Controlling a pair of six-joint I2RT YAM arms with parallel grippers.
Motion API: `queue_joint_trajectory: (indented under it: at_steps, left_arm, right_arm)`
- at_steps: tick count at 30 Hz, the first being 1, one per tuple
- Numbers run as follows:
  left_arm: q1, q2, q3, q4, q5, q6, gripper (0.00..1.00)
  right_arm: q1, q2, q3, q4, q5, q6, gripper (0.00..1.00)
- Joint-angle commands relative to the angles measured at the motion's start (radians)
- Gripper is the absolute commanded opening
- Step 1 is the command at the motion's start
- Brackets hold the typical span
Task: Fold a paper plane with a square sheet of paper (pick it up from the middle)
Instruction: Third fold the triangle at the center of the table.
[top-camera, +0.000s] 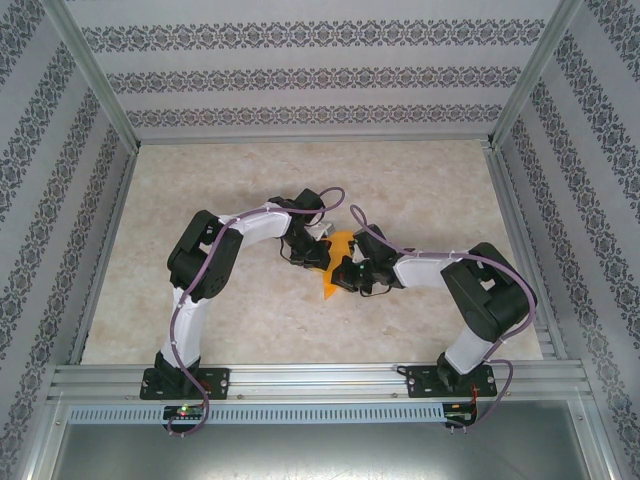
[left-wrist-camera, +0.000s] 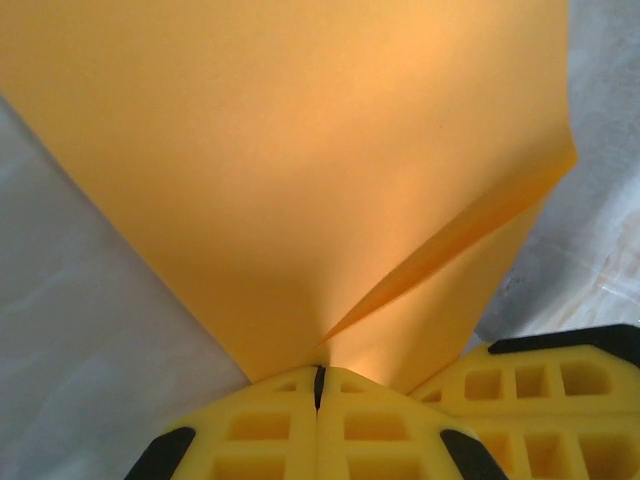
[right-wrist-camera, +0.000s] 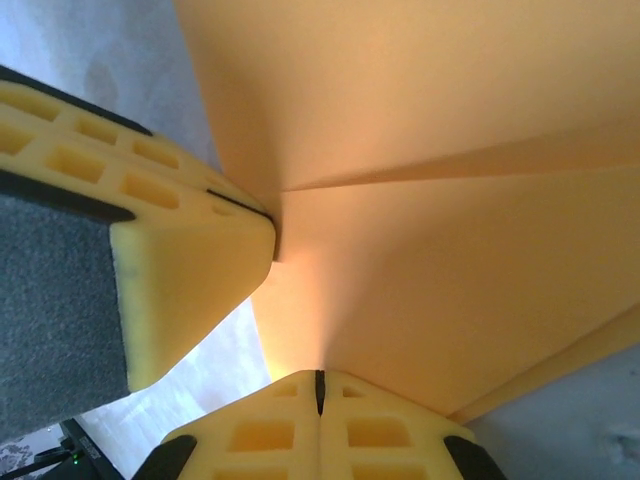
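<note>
Both claws are clamped on paper here. Your left claw (left-wrist-camera: 320, 388) pinches the square sheet of paper (left-wrist-camera: 300, 170) right where a fold line runs in, and your right claw (right-wrist-camera: 320, 390) bites the edge just beside it. The sheet sits between them over the middle of the counter (top-camera: 420, 190). It looks thin, light and floppy, and easy to tear, so hold it close to the crease and move both claws together.

From above, the left arm (top-camera: 250, 225) and right arm (top-camera: 425, 268) hide most of the orange paper (top-camera: 342, 244).
</note>
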Motion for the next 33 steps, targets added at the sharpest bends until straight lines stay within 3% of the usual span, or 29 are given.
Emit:
queue_joint_trajectory:
  at_steps: [1, 33]
  left_arm:
    - [-0.009, 0.155, -0.076, -0.055, -0.222, 0.020, 0.03]
    - [-0.008, 0.183, -0.076, -0.038, -0.209, 0.025, 0.03]
  right_arm:
    - [0.025, -0.030, -0.017, 0.009, -0.017, 0.024, 0.00]
    - [0.157, 0.028, -0.015, -0.010, 0.013, 0.056, 0.00]
